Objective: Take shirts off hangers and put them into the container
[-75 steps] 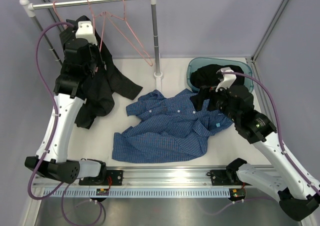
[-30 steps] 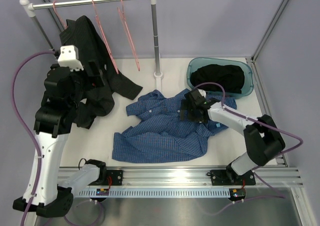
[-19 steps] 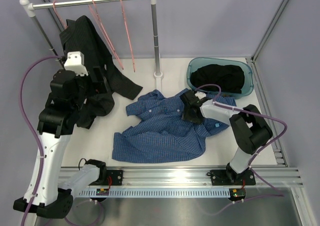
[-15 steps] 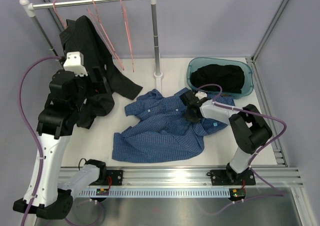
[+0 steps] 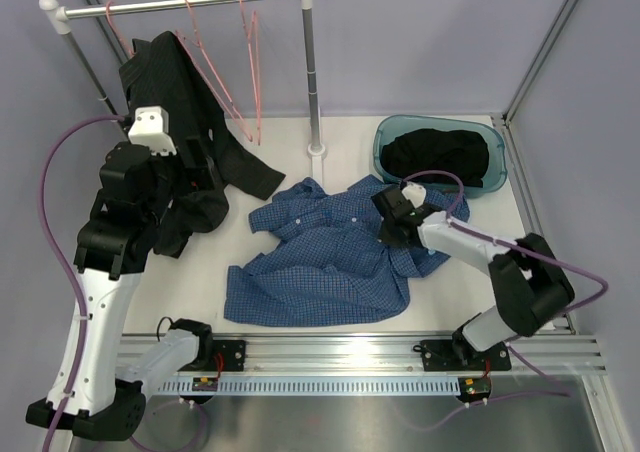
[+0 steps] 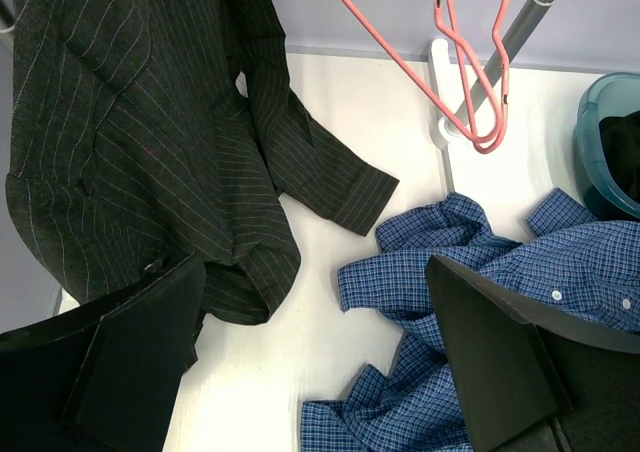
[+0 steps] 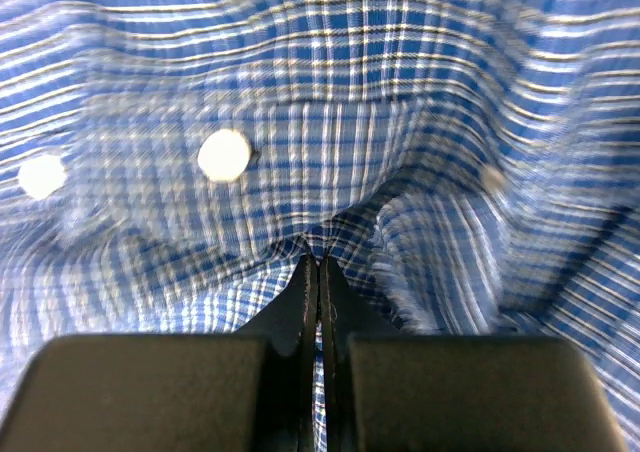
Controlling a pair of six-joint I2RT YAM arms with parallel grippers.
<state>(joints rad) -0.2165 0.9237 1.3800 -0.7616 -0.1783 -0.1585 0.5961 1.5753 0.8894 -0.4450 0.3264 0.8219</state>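
Shut now where a second ago it stood wide, the right gripper (image 5: 391,229) has clenched on a fold of the blue fine-checked cloth shirt (image 5: 320,257). In the right wrist view its black fingers (image 7: 200,392) press together with a ridge of check cloth caught between the tips, and two white buttons (image 7: 225,155) sit at 10 o'clock of the pinch. That shirt lies crumpled on the white table (image 5: 300,137), spreading from the centre toward 7 o'clock, and the grip is inside it, right of its middle. The two bare thin pink-red wire hangers (image 5: 247,67) have swung since then and hang tilted on the white-and-silver metal rail (image 5: 180,2) at 12 o'clock. At 10 o'clock a pinstriped dark cloth shirt (image 5: 170,77) hangs from the rail's left end, a pink hook showing above it, its lower part and one sleeve trailing onto the table. The left gripper (image 5: 197,159) hovers beside it, jaws spread wide and holding nothing, as the left wrist view confirms. At 2 o'clock stands the translucent teal plastic tub (image 5: 383,140), with a black cloth shirt (image 5: 440,157) bundled inside it.
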